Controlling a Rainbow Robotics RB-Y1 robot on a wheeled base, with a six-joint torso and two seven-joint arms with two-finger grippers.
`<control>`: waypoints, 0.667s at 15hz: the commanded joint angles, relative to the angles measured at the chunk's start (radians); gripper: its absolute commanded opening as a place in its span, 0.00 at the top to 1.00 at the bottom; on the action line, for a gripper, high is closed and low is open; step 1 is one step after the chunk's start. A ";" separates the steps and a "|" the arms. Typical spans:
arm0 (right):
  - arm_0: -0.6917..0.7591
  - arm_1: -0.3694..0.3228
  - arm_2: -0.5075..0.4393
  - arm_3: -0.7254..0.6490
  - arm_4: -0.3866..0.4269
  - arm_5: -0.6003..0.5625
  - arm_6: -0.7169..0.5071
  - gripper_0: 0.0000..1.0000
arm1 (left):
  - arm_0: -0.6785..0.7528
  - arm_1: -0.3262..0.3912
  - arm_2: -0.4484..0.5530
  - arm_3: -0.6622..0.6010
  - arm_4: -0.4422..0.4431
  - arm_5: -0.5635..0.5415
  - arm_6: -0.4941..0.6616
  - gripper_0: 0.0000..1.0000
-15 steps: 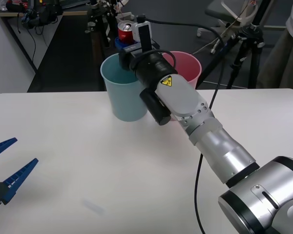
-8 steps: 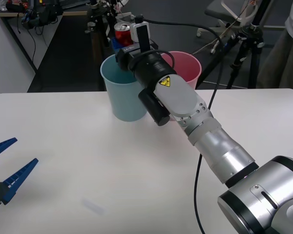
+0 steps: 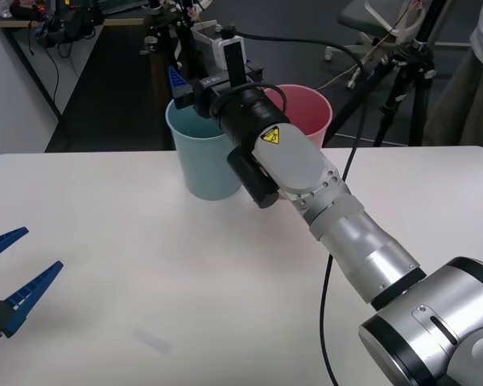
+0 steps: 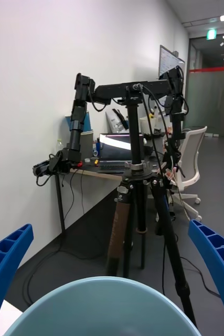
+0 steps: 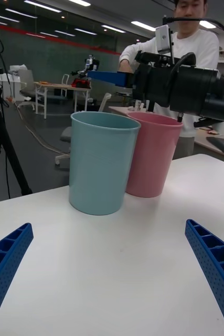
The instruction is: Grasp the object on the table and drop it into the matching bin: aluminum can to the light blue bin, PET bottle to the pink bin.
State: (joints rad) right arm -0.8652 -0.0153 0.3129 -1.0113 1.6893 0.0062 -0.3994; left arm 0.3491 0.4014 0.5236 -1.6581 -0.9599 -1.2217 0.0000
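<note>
Two blue fingers of the left gripper [image 3: 42, 248] sit spread apart at the lower left of the front view. They hold nothing and hang well above the white table [image 3: 145, 265], well apart from the bins. A bit further right, in the upper middle of the frame, stands the light blue bin [image 3: 201, 165]. The right gripper [image 3: 197, 80] hangs right above its open mouth, at the end of the long arm that reaches in from the lower right. In the right wrist view, that gripper's fingers [image 4: 7, 262] sit wide apart at the two bottom corners with nothing between them, and the blue bin's round rim shows low in the middle of the frame, right between them. So the bin's mouth lies straight below the open claw. The can is not in either claw and not on the bare table. I cannot tell for sure where it is, but I think it is down inside the light blue bin, hidden by the bin's wall. That would be the right bin for a can. Just to the right of the blue bin, touching it or almost touching, stands the pink bin [image 3: 310, 108], partly behind the arm. The right arm is much nearer to both bins than the left arm. I think the next move is only to lift the right claw up and away.
</note>
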 commanded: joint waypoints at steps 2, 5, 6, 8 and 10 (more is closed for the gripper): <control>0.008 0.000 0.003 -0.029 -0.003 -0.002 -0.001 0.00 | 0.000 0.000 0.000 0.000 0.000 0.000 0.000 0.00; 0.097 -0.022 0.003 -0.162 -0.005 -0.046 0.005 0.00 | 0.000 0.000 0.000 0.000 0.000 0.000 0.000 0.00; 0.135 -0.035 0.005 -0.217 -0.005 -0.064 0.005 0.00 | 0.000 0.000 0.000 0.000 0.000 0.000 0.000 0.00; 0.226 -0.074 0.003 -0.349 -0.005 -0.126 0.002 0.00 | 0.000 0.000 0.000 0.000 0.000 0.000 0.000 0.00; 0.321 -0.117 0.003 -0.481 -0.007 -0.180 -0.002 0.00 | 0.000 0.000 0.000 0.000 0.000 0.000 0.000 0.00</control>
State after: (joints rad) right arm -0.5815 -0.1143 0.3162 -1.4411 1.6841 -0.1528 -0.4005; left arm 0.3491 0.4014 0.5236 -1.6581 -0.9599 -1.2217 0.0000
